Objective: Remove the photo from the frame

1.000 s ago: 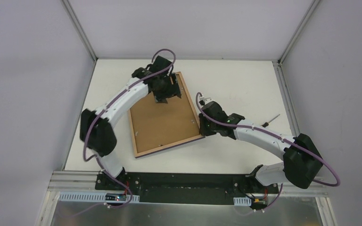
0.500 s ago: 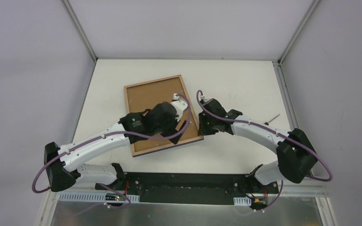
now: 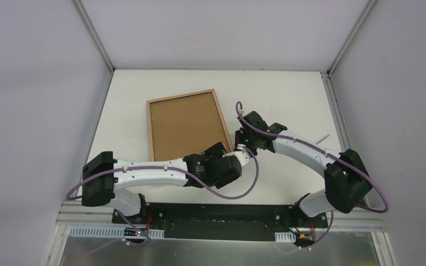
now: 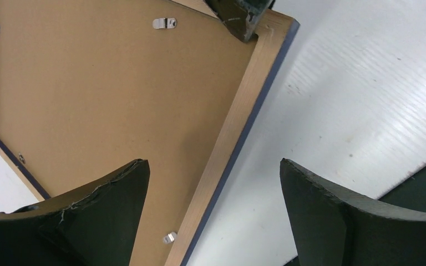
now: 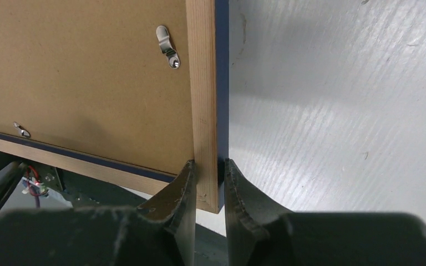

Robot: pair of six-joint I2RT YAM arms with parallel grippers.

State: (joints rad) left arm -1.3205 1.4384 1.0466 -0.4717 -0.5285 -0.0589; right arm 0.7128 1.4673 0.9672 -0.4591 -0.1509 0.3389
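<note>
The frame (image 3: 156,128) lies back-up on the white table, light wood rail around brown backing board (image 3: 186,124), with a navy edge. My right gripper (image 3: 239,146) is shut on the frame's near right corner; in the right wrist view its fingers (image 5: 186,188) pinch the wood rail (image 5: 202,83). My left gripper (image 3: 217,151) hovers open over the frame's near right edge; in the left wrist view it (image 4: 213,166) straddles the rail (image 4: 238,127). Small metal clips (image 5: 168,47) (image 4: 164,22) hold the board. The photo is hidden.
A thin metal tool (image 3: 323,137) lies on the table behind the right arm. Grey walls close the table on the left, back and right. The black base rail (image 3: 216,213) runs along the near edge.
My left arm has swung from the frame's far end back to its near right corner. The frame turned and now lies squarer. The right gripper has kept hold of the corner.
</note>
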